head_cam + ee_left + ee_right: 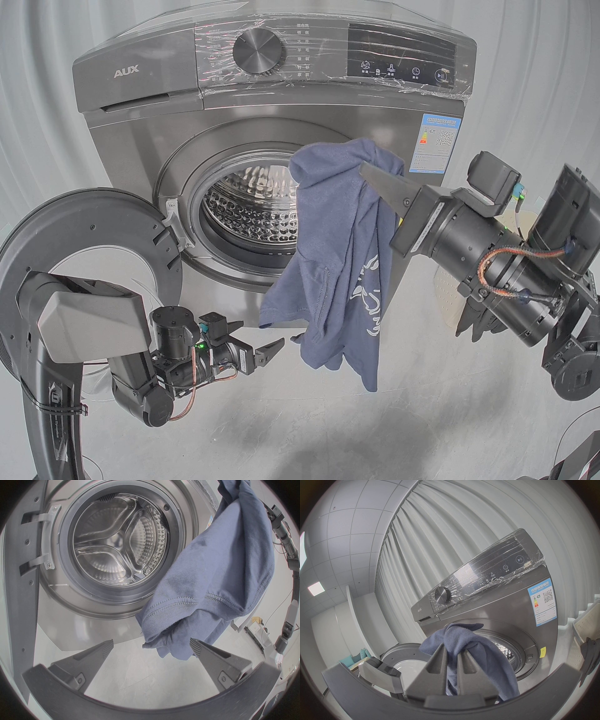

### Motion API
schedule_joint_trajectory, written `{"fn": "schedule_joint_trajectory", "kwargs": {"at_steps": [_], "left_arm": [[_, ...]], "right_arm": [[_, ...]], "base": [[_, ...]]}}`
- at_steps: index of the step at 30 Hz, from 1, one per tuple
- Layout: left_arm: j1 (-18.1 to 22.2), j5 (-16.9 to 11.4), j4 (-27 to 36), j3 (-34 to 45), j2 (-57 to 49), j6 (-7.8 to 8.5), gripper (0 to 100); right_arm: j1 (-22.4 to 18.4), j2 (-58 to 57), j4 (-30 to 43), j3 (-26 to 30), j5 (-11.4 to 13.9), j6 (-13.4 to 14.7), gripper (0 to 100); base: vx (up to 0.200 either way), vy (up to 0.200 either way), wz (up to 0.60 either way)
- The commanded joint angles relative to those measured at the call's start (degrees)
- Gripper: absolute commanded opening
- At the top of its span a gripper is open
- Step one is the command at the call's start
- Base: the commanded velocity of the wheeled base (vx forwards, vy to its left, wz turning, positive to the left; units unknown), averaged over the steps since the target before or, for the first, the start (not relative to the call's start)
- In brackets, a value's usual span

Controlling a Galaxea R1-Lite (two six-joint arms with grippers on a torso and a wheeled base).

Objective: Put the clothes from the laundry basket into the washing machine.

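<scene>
Closest in, the left gripper (256, 339) sits low in front of the washing machine (156, 125), below the opening and next to the swung-open door (81, 219). Its jaws are spread wide and hold nothing. From the left wrist camera the bottom hem of the blue t-shirt (340, 250) dangles right between the 2 fingertips, but I can't tell if it actually brushes either one.

A bit further in, the right gripper (375, 176) is up at the height of the opening, on the machine's right side. Its jaws are pinched nearly together on a bunched fold at the top of the t-shirt. The rest of the fabric hangs straight down in front of the right half of the opening, and none of it is over the rim.

Behind that, the drum (256, 200) looks bare, just shiny metal, so my read is 0 items loaded and this is the first one about to go in.

Furthest off, the laundry basket (589, 620) stands just to the right of the machine with at least 1 dark piece of clothing (589, 655) draped over its edge. So what's left is pushing this shirt in, then going back for that.
</scene>
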Motion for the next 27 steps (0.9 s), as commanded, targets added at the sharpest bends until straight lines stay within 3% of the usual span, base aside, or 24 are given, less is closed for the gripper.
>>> {"fn": "schedule_joint_trajectory", "kwargs": {"at_steps": [1,10,23,24,27], "left_arm": [[-0.1,0.1,-0.1,-1.6,1.5,-0.1,100],[-0.2,0.7,-0.6,-5.2,3.8,-0.1,100],[-1.3,4.8,-3.0,-10.6,6.1,-0.1,100],[-1.3,5.1,-3.0,-10.6,6.1,-0.1,0],[-1.5,5.2,-3.0,-11.0,6.1,-0.1,0]], "right_arm": [[0.2,0.0,0.0,0.0,0.0,0.0,0],[0.3,0.2,0.0,0.0,0.1,-0.2,0],[0.7,0.6,-0.1,0.0,0.1,-0.2,0],[0.7,0.6,-0.1,0.0,0.1,-0.2,0],[0.7,0.6,-0.1,0.1,0.1,-0.1,0]], "base": [[0.0,0.0,0.0],[0.0,0.0,0.0],[0.0,0.0,0.0],[0.0,0.0,0.0],[0.0,0.0,0.0]]}}
